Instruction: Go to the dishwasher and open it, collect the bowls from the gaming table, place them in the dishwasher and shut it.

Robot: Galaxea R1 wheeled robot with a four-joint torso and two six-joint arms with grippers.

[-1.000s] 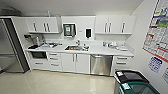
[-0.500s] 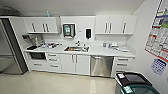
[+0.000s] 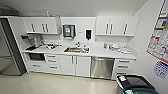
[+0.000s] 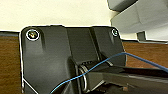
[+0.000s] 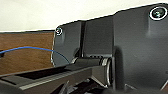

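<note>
Facing dishwasher (image 3: 102, 68), door closed | bin (image 3: 135, 84) cut off | pincer states unclear

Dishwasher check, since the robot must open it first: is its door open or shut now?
Shut. The dishwasher shows its steel front flush with the white cabinet doors beside it, and no dark interior or racks are exposed.
</note>
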